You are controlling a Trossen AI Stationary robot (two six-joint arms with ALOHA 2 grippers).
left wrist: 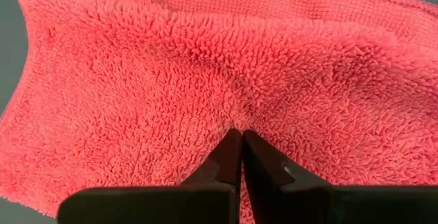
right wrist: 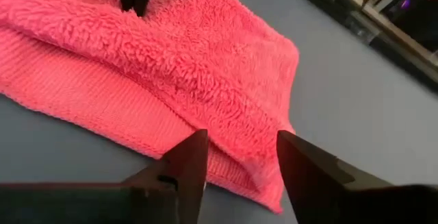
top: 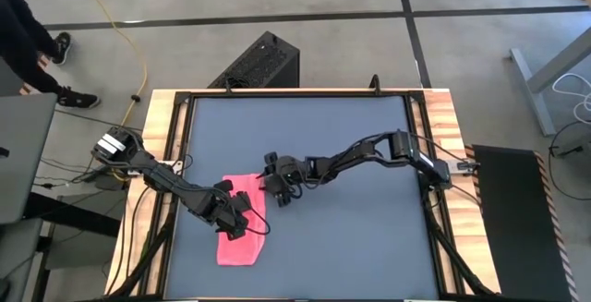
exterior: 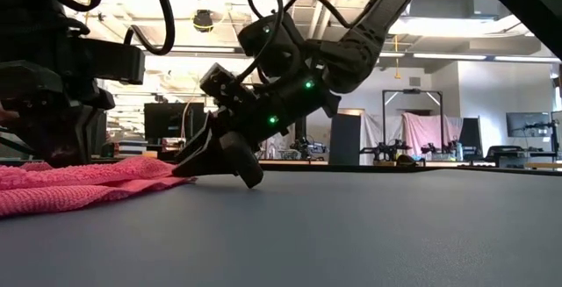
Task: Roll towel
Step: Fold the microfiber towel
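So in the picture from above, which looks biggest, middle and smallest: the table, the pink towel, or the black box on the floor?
1. Table
2. Black box
3. Towel, though partly hidden, so close to the box.

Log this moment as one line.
left gripper: shut, pressed on towel | right gripper: open at towel's edge | towel: not rolled
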